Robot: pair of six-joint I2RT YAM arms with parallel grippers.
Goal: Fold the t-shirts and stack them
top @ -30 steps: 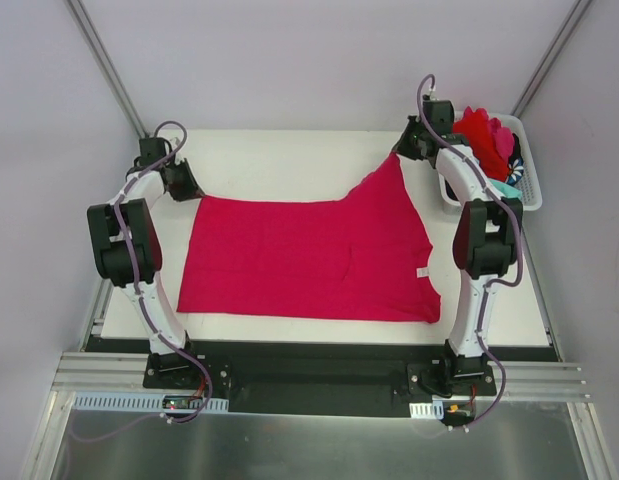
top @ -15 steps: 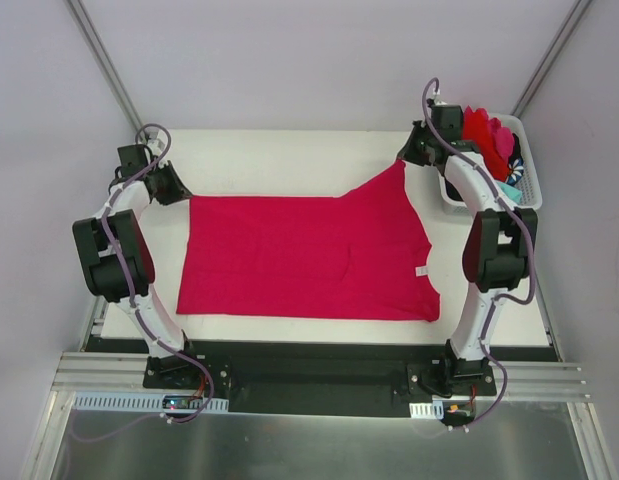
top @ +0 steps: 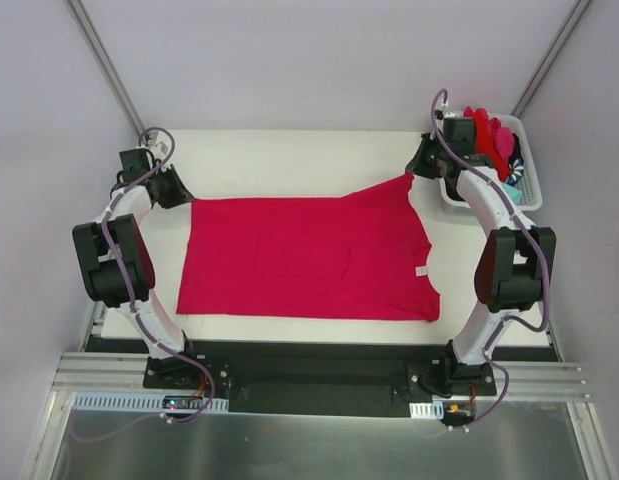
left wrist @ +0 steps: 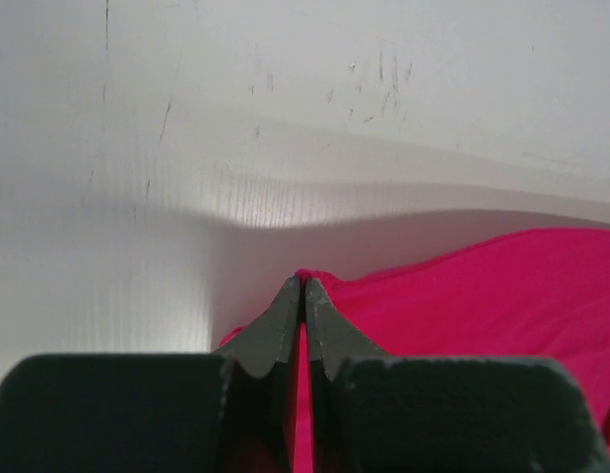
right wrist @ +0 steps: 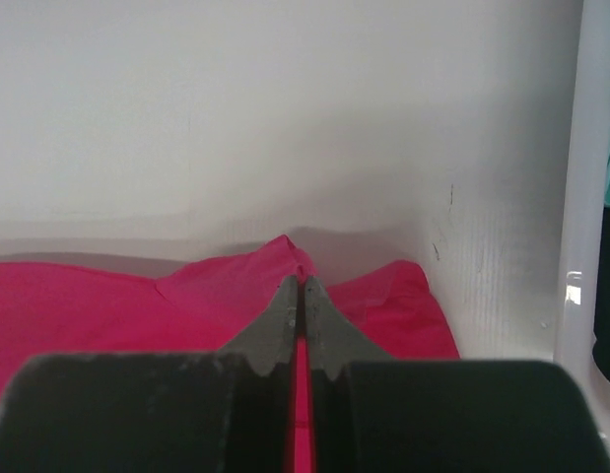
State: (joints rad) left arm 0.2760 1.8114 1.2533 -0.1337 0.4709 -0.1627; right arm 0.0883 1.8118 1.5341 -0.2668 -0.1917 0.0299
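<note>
A large magenta-pink t-shirt (top: 309, 255) lies spread flat across the white table. My left gripper (top: 186, 199) is shut on its far left corner, the cloth pinched between the fingertips (left wrist: 304, 286). At the far right corner, my right gripper (top: 413, 174) is shut on the pink t-shirt too, and the fabric peaks at the tips (right wrist: 301, 281). Both held corners sit well above the table. Other t-shirts, red (top: 486, 135) and teal (top: 505, 186), are bunched in the basket at the back right.
A white slotted plastic basket (top: 530, 193) stands at the table's far right corner, close to my right gripper; its wall (right wrist: 580, 197) shows in the right wrist view. White walls enclose the table (top: 289, 150) on the left, back and right.
Both grippers have moved outward with their corners. The right one has drawn its corner right and down, so the raised flap has flattened but the shirt's far edge still bends up toward that gripper.
</note>
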